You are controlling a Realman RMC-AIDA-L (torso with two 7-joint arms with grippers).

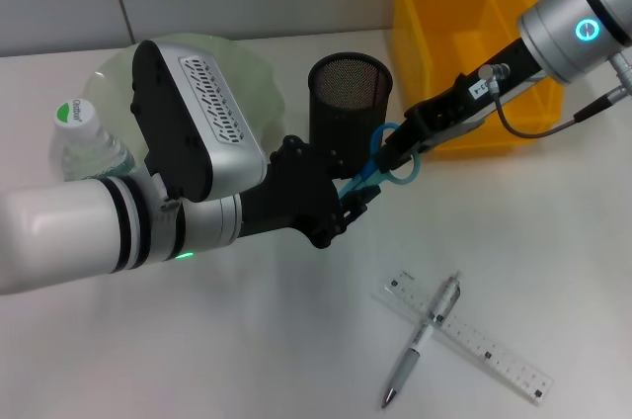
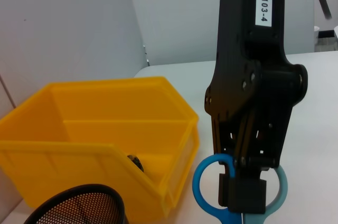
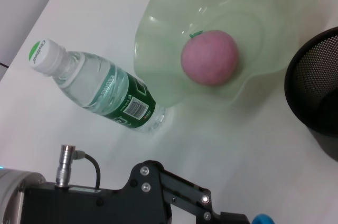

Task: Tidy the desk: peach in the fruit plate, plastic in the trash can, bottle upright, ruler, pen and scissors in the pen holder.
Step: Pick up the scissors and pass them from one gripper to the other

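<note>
The blue scissors [image 1: 383, 168] hang tilted beside the black mesh pen holder [image 1: 349, 93]. My left gripper [image 1: 351, 204] is shut on their blade end. My right gripper [image 1: 403, 145] is closing on the handle loops [image 2: 211, 192], its fingers [image 2: 242, 187] between the two rings. The peach [image 3: 209, 56] lies in the green fruit plate [image 3: 253, 2]. Next to the plate, the bottle [image 1: 84, 142] stands upright. Ruler [image 1: 494, 352] and pen [image 1: 425, 335] lie crossed on the table at the front right. The plastic is out of view.
The yellow bin [image 1: 464, 34] stands behind the right arm, just beyond the pen holder [image 2: 79, 205]. A small dark thing [image 2: 134, 161] lies inside it. My bulky left forearm [image 1: 99, 231] covers the table's left front and part of the plate [image 1: 252, 73].
</note>
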